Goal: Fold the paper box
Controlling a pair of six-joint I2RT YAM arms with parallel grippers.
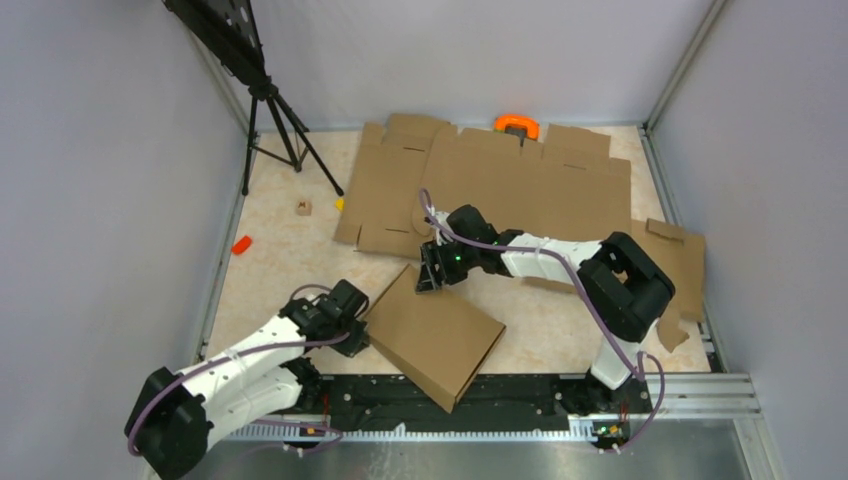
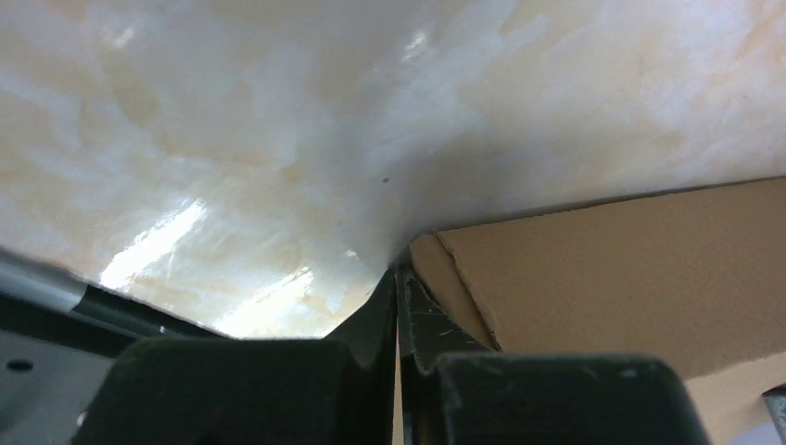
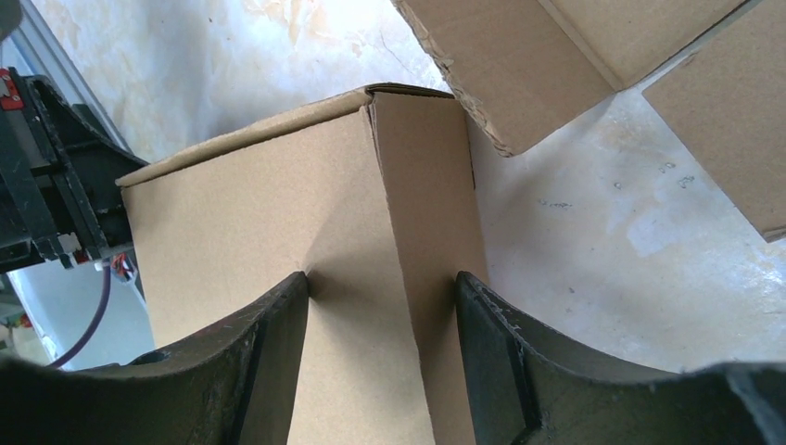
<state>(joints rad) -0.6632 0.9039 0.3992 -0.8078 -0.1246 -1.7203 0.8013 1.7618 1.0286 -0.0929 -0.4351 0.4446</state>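
Observation:
The paper box [image 1: 435, 335] lies folded shut as a shallow brown carton in front of the arm bases. My left gripper [image 1: 358, 328] is shut with nothing in it, and its tips [image 2: 399, 278] sit at the box's left corner [image 2: 630, 278]. My right gripper [image 1: 430, 276] is at the box's far corner. In the right wrist view it [image 3: 380, 278] straddles the edge where the top panel [image 3: 232, 213] meets a narrow side wall [image 3: 426, 185]. One fingertip [image 3: 292, 297] presses on the panel and the other [image 3: 473, 297] is against the wall.
Wide flat cardboard blanks [image 1: 520, 185] cover the back of the table, and another [image 1: 680, 265] lies at the right. An orange object [image 1: 516, 125] sits at the back wall. A tripod [image 1: 275, 120], a small wooden block [image 1: 303, 208] and an orange piece [image 1: 241, 244] stand at the left.

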